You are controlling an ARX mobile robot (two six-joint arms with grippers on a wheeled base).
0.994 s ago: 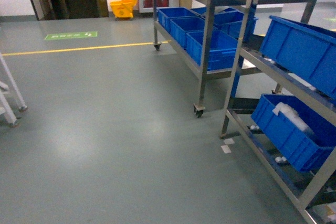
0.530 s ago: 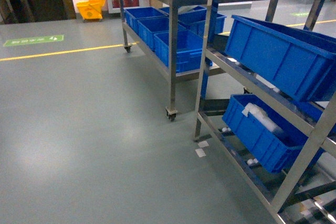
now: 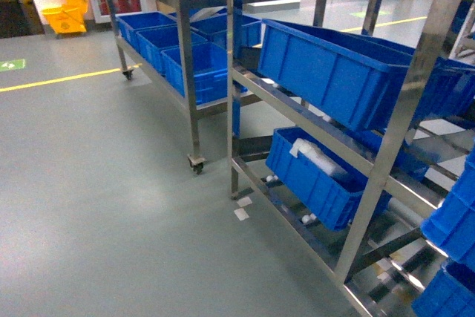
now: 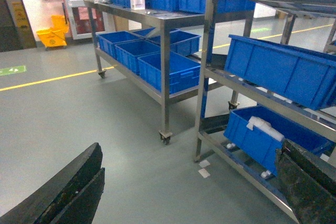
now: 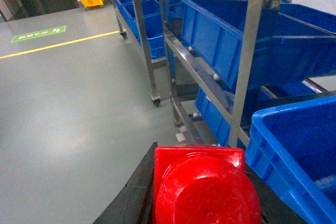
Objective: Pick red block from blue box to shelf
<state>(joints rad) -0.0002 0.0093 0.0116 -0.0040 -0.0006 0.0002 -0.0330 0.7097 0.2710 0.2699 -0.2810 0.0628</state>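
The red block [image 5: 205,192] fills the bottom of the right wrist view, and my right gripper [image 5: 199,155] is shut on it, with black fingers on both sides. A blue box [image 5: 299,150] sits just to its right. The shelf [image 3: 401,109], a silver steel rack, stands at the right of the head view with large blue bins [image 3: 334,72] on its tilted tiers; its post [image 5: 247,61] rises just ahead of the block. My left gripper [image 4: 191,179] hangs open over bare floor with nothing between its fingers. Neither gripper shows in the head view.
A second steel cart [image 3: 191,94] on castors carries several blue bins behind the shelf. A lower bin [image 3: 319,176] holds a white bag. Two white scraps [image 3: 241,209] lie by the shelf foot. A yellow mop bucket [image 3: 63,16] and a yellow floor line [image 3: 59,79] are at far left.
The head view has swung right: the shelf and cart slid leftward, and more blue bins entered at the right edge.
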